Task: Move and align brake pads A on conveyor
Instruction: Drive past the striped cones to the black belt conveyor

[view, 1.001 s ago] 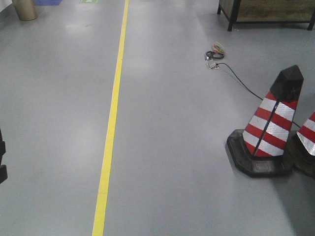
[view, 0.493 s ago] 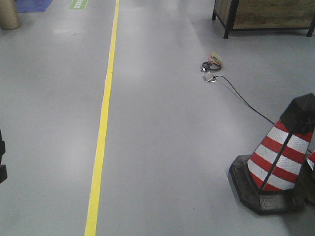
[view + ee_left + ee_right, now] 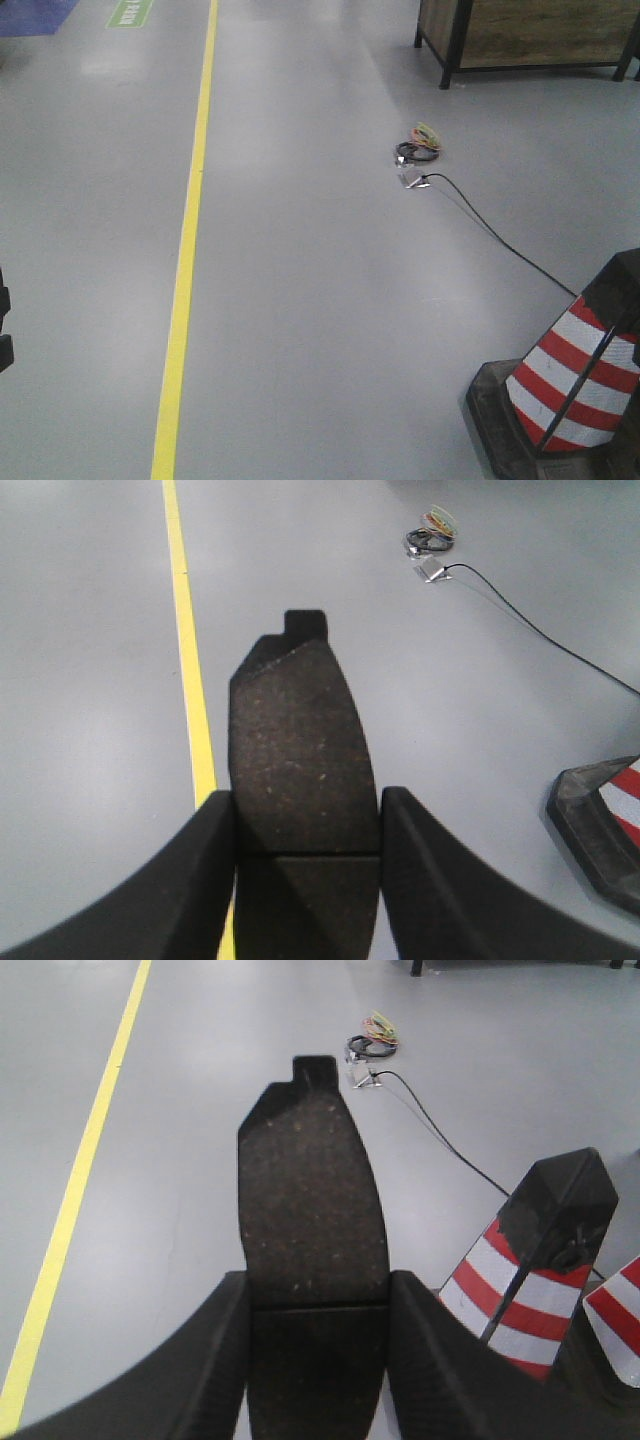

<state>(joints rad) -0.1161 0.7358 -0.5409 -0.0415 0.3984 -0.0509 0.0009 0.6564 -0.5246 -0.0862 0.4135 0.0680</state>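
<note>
My left gripper (image 3: 306, 825) is shut on a dark grey brake pad (image 3: 298, 750) that sticks out forward between the fingers, held above the grey floor. My right gripper (image 3: 318, 1305) is shut on a second dark grey brake pad (image 3: 312, 1190), held the same way. Each pad shows a thin groove across it near the fingers and a small tab at its far end. The conveyor and the other brake pads are out of view. Neither gripper shows in the front view.
A yellow floor line (image 3: 185, 250) runs away on the left. A red-and-white traffic cone (image 3: 570, 390) stands at the lower right, also in the right wrist view (image 3: 540, 1250). A black cable (image 3: 500, 240) leads to a wire bundle (image 3: 418, 145). A wooden crate on a black frame (image 3: 520, 35) stands far right.
The view has shifted: the cone slid to the lower right edge, the yellow line moved left, and the wire bundle and crate came nearer. The second cone has left the front view.
</note>
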